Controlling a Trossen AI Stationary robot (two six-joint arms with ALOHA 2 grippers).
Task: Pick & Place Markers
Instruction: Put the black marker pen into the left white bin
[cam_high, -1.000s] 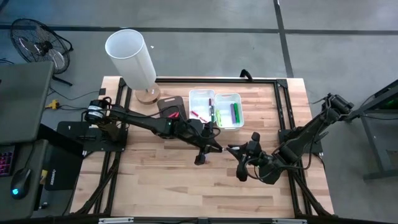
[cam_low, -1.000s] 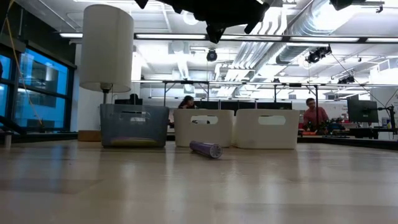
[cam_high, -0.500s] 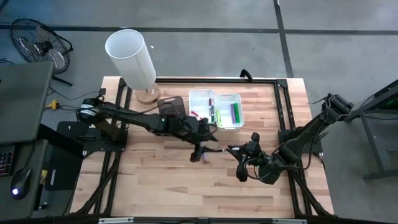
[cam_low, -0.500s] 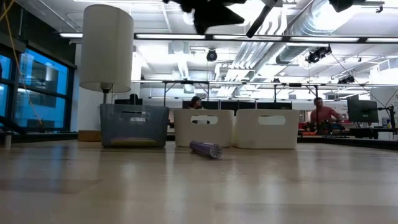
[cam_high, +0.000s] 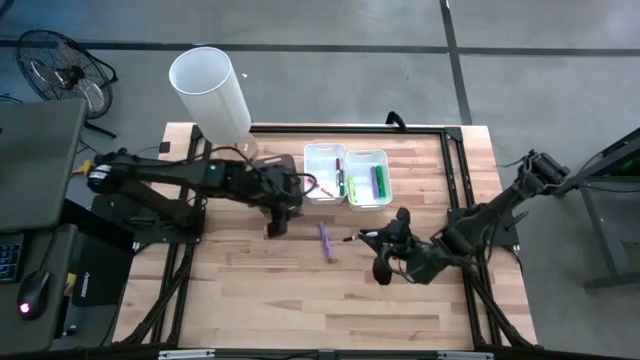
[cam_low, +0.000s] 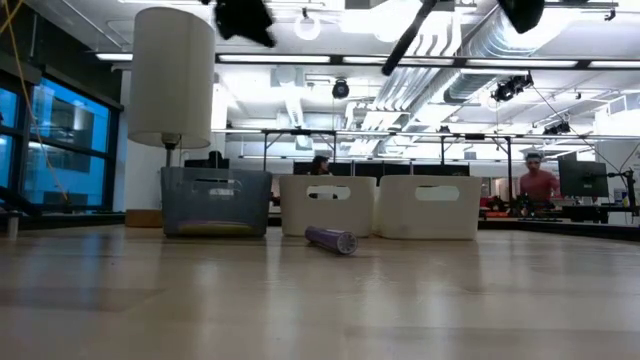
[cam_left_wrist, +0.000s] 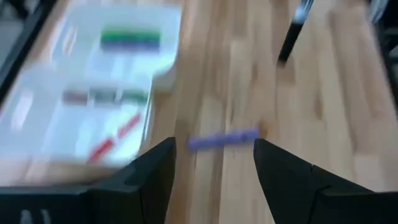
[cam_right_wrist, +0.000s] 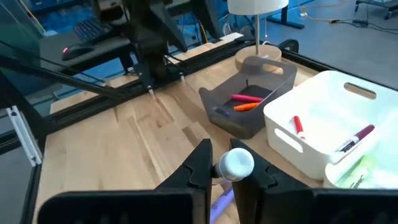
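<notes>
A purple marker (cam_high: 325, 242) lies flat on the wooden table (cam_high: 240, 290), a little nearer than the bins; it also shows in the low view (cam_low: 331, 240). My left gripper (cam_high: 273, 228) hangs open above the table, to the left of that marker (cam_left_wrist: 222, 139), and touches nothing. My right gripper (cam_high: 366, 238) stays just right of the purple marker, shut on another marker whose white end (cam_right_wrist: 235, 163) faces the wrist camera. The dark bin (cam_right_wrist: 249, 102) holds a red and an orange marker. The two white bins (cam_high: 325, 172) (cam_high: 367, 178) hold red, purple and green ones. My right gripper pinches a marker between its two fingers (cam_right_wrist: 200, 163), close to the marker's white end (cam_right_wrist: 236, 160). The fingers come nearly level from the table's right side. The marker lies along them, its thin dark tip (cam_high: 348, 240) sticking out past the fingertips, clear of the table.
A lamp with a white shade (cam_high: 210, 92) stands at the table's far left, next to the dark bin. The black frame rail (cam_high: 340, 127) runs along the far edge. Bare wood stretches across the near half. People sit at desks far behind the table (cam_low: 540, 185).
My left gripper has opened clear of the purple marker, which stays lying where it was on the table. The gripper has then risen and drawn back toward the table's left edge, tipping up from its steep downward point.
</notes>
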